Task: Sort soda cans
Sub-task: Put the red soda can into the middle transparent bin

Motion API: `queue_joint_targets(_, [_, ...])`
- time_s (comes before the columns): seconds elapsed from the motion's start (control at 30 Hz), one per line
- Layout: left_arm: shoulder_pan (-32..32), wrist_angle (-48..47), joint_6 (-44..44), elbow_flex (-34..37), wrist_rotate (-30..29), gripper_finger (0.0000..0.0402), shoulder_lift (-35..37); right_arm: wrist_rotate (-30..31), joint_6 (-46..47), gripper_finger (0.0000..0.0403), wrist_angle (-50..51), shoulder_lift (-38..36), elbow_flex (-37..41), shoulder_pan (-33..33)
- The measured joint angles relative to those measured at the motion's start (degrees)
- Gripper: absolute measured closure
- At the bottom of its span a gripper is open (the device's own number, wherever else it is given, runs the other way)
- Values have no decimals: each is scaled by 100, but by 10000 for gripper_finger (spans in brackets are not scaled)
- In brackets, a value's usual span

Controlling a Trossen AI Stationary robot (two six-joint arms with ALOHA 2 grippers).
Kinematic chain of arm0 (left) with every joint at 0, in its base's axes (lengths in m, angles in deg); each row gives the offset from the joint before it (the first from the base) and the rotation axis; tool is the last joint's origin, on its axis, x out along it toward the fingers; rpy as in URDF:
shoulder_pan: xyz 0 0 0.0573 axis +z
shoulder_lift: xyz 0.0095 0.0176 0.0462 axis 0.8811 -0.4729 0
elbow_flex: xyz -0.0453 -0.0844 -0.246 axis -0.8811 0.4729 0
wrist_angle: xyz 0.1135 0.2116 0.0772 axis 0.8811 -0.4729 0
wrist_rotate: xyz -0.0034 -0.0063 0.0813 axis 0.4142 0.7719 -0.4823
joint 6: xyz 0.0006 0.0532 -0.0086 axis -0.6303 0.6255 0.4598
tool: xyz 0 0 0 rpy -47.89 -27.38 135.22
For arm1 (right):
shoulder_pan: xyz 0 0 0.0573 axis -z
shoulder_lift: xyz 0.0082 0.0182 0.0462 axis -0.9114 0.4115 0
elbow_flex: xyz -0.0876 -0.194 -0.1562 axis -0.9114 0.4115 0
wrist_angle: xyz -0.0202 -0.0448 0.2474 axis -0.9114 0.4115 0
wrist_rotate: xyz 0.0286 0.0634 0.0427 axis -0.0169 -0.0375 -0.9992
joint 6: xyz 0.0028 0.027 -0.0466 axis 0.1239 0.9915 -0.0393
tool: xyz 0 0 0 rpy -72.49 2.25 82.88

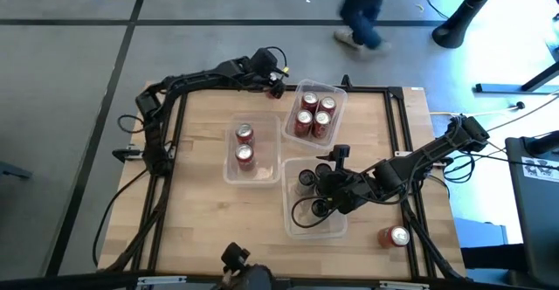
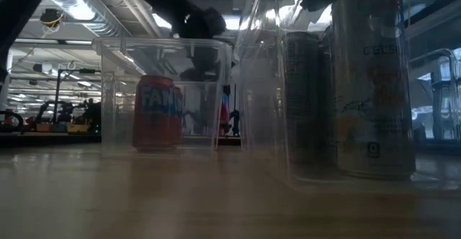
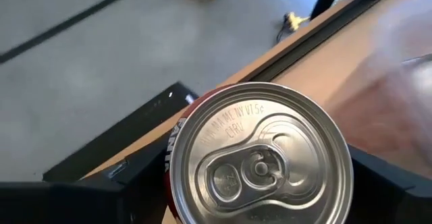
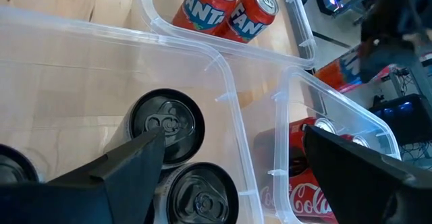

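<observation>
The desk (image 1: 201, 220) carries three clear bins, and most of the sorting looks done.

The far bin (image 1: 336, 89) holds four red Coca-Cola cans (image 1: 314, 113), standing upright and packed together. The near right bin (image 1: 293, 224) holds the dark cans (image 4: 165, 126). Three tops are visible in the right wrist view, and more may be hidden under the arm. The middle bin (image 1: 262, 175) holds two orange-red Fanta cans (image 1: 244, 144), standing one behind the other.

By my judgement two cans are left to place. One red can (image 1: 395, 236) sits loose on the bare desk near the right front corner, well apart from every bin. Another red-sided can (image 3: 260, 156) is held up over the far edge of the desk, just beside the far bin, with its silver top up.

That second can sits right in the left end effector (image 1: 272, 79), which brackets it on both sides. It already has a firm hold. The right end effector (image 1: 330, 185) hangs over the dark-can bin, spread wide and holding nothing.

That makes nine cans counted for certain: four Coca-Cola, three dark and two Fanta in bins. The two still outside bring the total to eleven.
</observation>
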Motion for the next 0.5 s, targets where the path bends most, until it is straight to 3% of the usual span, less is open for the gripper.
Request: queue_joint_targets(0.5, [-949, -947, 162, -2, -521, 98, 1705, -13, 76, 52, 20, 0, 0, -9])
